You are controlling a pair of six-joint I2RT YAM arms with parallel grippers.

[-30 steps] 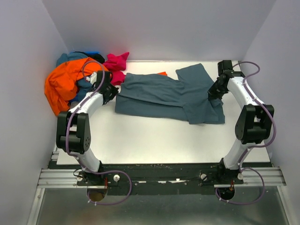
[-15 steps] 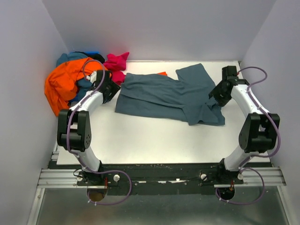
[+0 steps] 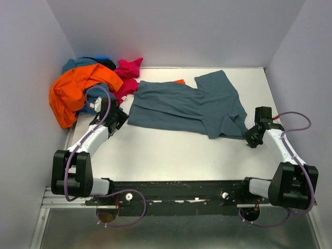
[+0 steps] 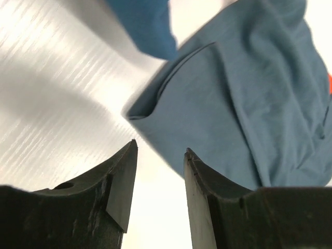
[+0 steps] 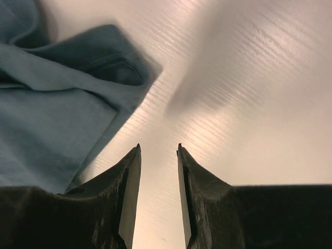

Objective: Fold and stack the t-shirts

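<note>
Left hand (image 3: 116, 118) and right hand (image 3: 252, 137), top view: one just off each end of the grey shirt (image 3: 187, 106), which lies spread mid-desk (image 3: 171, 155). Orange shirt (image 3: 72, 92) and pink shirt (image 3: 127, 72) heaped far left. Finger gap too small to judge here.

Left wrist: fingers (image 4: 122, 176) parted, nothing between. Grey shirt's corner just ahead, blue shirt (image 4: 148, 26) beyond.

Right wrist: fingers (image 5: 129, 187) parted, empty, over bare desk. Grey shirt's edge ahead-left.

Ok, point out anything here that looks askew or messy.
The slate blue-grey cloth t-shirt lies crooked and rumpled across the white table, its right side doubled over unevenly. The bright orange t-shirt and magenta pink t-shirt sit heaped unfolded at the far left corner. Nothing looks damaged.
</note>
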